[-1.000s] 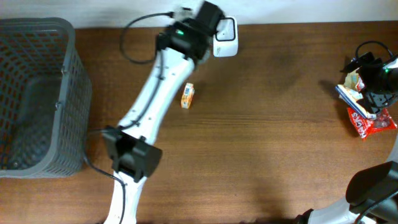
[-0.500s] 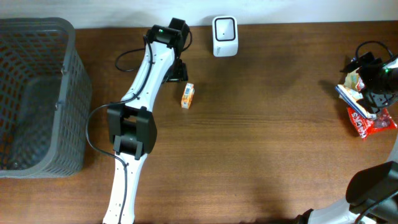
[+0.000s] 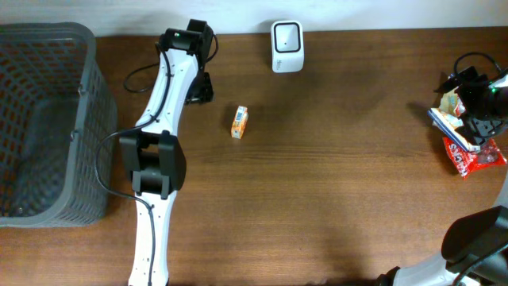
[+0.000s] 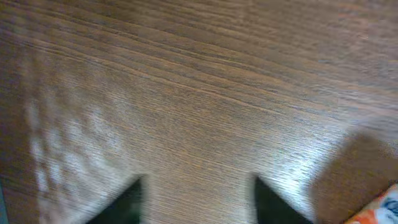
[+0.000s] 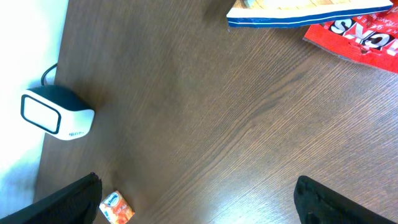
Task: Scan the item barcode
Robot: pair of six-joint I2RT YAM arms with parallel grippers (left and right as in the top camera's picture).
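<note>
Grainy matt wood table [image 3: 341, 175], glossy white plastic scanner [image 3: 286, 46], grey plastic mesh basket [image 3: 95, 135].

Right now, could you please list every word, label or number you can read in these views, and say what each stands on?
"ICKS": white letters on the red packet, apparently part of a longer word cut off by the frame edge.
Small dark mark low on the side of the scanner: too small to read.
Print on the orange box: too blurred to read.
Nothing else legible.

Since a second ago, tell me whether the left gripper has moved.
Yes. The left gripper has swung left, away from the scanner it was over, toward the basket.
</note>
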